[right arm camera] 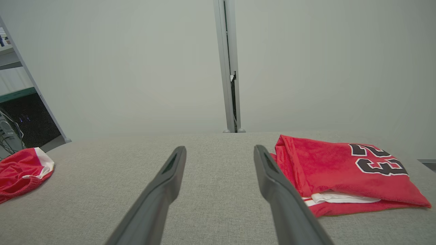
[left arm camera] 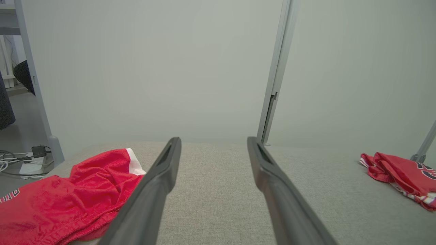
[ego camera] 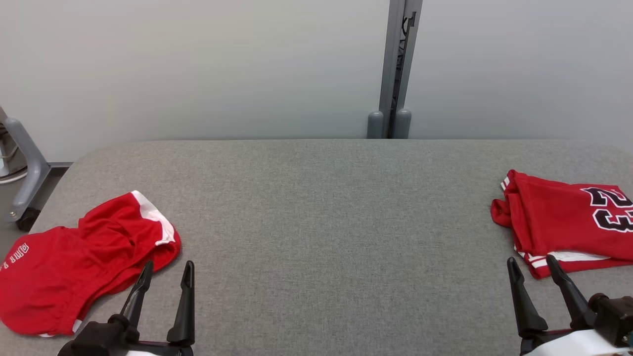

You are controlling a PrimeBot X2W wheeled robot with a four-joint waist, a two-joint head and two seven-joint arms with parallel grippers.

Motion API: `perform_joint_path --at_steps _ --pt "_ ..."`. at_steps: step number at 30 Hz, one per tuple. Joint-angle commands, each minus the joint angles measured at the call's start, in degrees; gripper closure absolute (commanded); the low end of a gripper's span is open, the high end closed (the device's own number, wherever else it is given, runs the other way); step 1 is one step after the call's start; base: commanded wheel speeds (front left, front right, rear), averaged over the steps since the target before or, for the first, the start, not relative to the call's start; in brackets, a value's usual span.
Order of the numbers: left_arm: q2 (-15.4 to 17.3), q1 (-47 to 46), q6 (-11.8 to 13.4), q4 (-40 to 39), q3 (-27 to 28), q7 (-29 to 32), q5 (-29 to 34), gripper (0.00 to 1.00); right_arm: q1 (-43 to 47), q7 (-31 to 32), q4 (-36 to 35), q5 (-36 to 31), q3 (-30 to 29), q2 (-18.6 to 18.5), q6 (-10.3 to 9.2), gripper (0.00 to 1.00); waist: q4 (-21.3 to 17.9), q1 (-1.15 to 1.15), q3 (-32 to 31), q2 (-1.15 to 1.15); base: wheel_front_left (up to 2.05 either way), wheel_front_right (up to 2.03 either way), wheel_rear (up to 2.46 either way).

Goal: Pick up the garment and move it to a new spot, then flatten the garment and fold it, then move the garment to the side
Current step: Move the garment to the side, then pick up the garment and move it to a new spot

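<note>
A crumpled red garment with white trim (ego camera: 74, 262) lies at the table's near left, also seen as red shorts-like cloth (left arm camera: 64, 190) and at the far left (right arm camera: 20, 172). A folded red jersey with the number 23 (ego camera: 568, 222) rests at the right edge; it appears again as the jersey (right arm camera: 340, 170) and small at the right (left arm camera: 402, 175). My left gripper (ego camera: 166, 271) is open just right of the crumpled garment, holding nothing. My right gripper (ego camera: 531, 264) is open just in front of the jersey's near edge, holding nothing.
The grey fabric-covered table (ego camera: 326, 212) stretches wide between the two garments. A grey upright post (ego camera: 395, 69) stands behind its far edge against a pale wall. A grey frame leg with a caster (ego camera: 24, 183) stands off the table's left side.
</note>
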Motion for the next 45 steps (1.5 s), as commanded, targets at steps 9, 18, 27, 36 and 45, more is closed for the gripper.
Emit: perform_joint_path --at_steps 9,18,27,36,45 --pt "-0.5 -0.9 -1.3 0.4 1.3 -0.2 2.2 0.0 0.9 -0.8 0.0 -0.1 1.0 0.2 0.11 0.0 -1.0 0.0 0.5 0.0 0.0 0.0 0.0" --pt "-1.0 -1.4 -2.3 0.9 1.9 -0.2 3.4 0.0 0.9 -0.9 0.5 0.0 1.4 0.3 0.11 0.0 -1.4 0.0 0.9 0.0 0.0 0.0 0.0" --pt "-1.4 -2.0 -3.0 1.5 2.4 -0.3 4.0 0.0 0.1 -1.2 0.6 0.0 1.9 0.6 0.11 0.0 -1.7 0.0 1.1 0.0 0.0 0.0 0.0" --pt "-1.7 -2.2 -3.5 2.3 2.6 -0.3 4.1 0.0 -0.1 -0.8 1.0 0.1 2.0 0.6 0.11 0.0 -1.6 0.0 1.1 0.0 0.0 0.0 0.0" --pt "-1.5 -2.6 -3.4 3.1 2.9 -0.2 4.0 0.0 -0.3 -0.8 1.3 0.2 2.1 0.8 0.11 0.0 0.5 0.0 0.9 0.0 0.0 0.0 0.0"
